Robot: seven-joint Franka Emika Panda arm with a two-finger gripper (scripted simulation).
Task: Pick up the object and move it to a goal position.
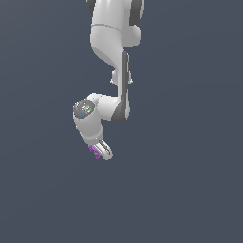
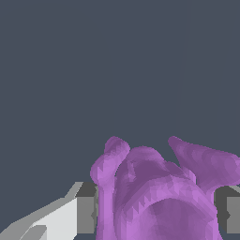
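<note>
The object is a tiny bright purple spiky-lobed piece, seen in the exterior view at the tip of the white arm. My gripper is shut on it, with the piece poking out toward the exterior view's left. In the wrist view the purple object fills the space between my two grey finger pads, which press on it from both sides. Part of the object is hidden behind the fingers in the exterior view.
The white Panda arm comes down from the top of the exterior view, its wrist bent toward the exterior view's left. Only a plain dark grey-blue background shows around it.
</note>
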